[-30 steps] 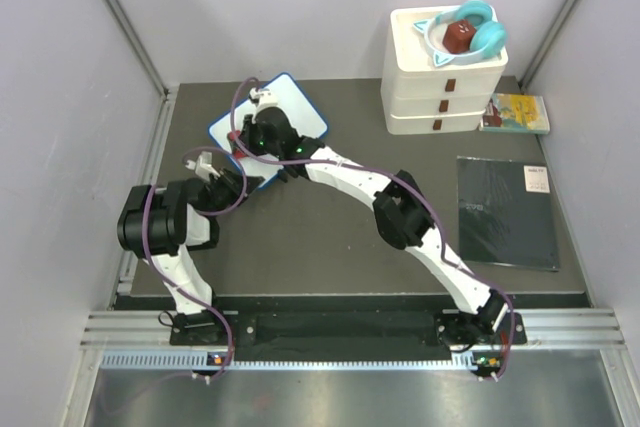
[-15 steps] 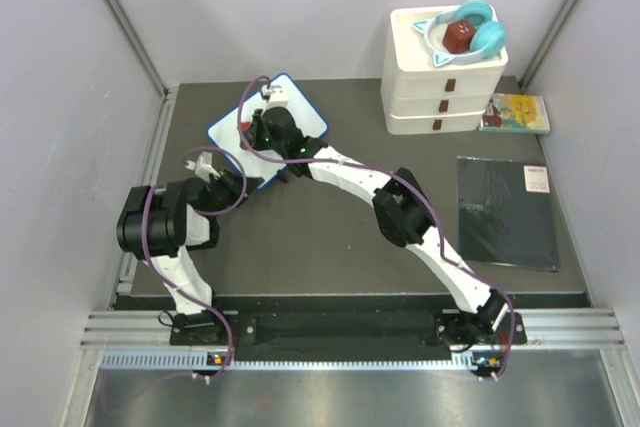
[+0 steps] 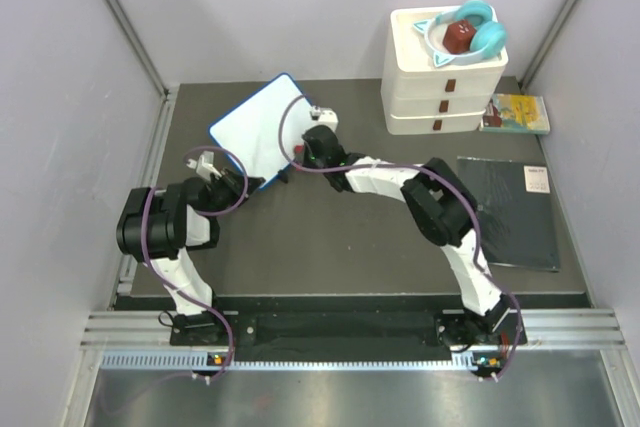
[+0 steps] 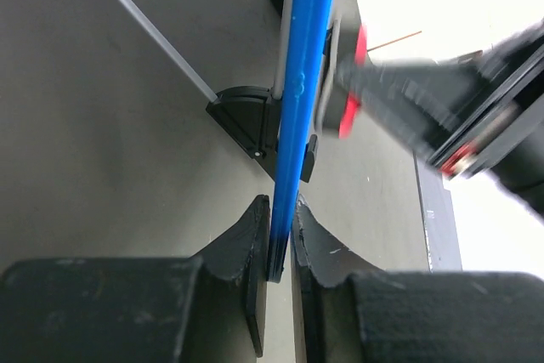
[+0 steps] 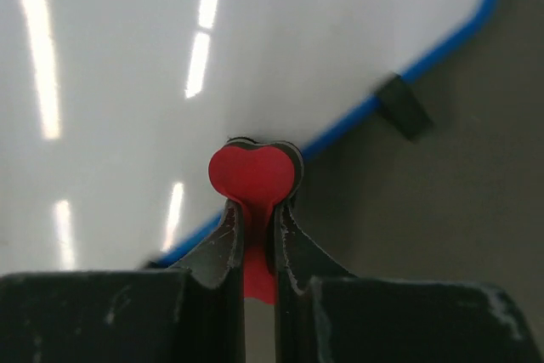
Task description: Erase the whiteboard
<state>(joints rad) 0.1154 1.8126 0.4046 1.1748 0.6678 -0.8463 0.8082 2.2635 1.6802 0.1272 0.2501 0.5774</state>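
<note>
The whiteboard [image 3: 255, 132] has a blue frame and a plain white face with no marks showing. It stands tilted at the back left of the mat. My left gripper [image 3: 243, 182] is shut on its blue frame [image 4: 302, 82] at the lower edge, and the jaws [image 4: 279, 235] pinch the thin rim. My right gripper [image 3: 303, 150] is shut on a red heart-shaped eraser [image 5: 253, 174]. The eraser rests against the whiteboard [image 5: 255, 40] near its blue border, close to a black foot [image 5: 404, 106]. In the left wrist view the eraser [image 4: 348, 112] shows red beside the frame.
A white stack of drawers [image 3: 445, 82] with teal headphones [image 3: 470, 32] on top stands at the back right. A yellow book [image 3: 515, 112] lies beside it. A flat black pad [image 3: 507, 209] lies on the right. Grey walls close in on both sides.
My right gripper has swept with the eraser from the board's upper left across to its right edge. The left gripper has kept its hold in place.
</note>
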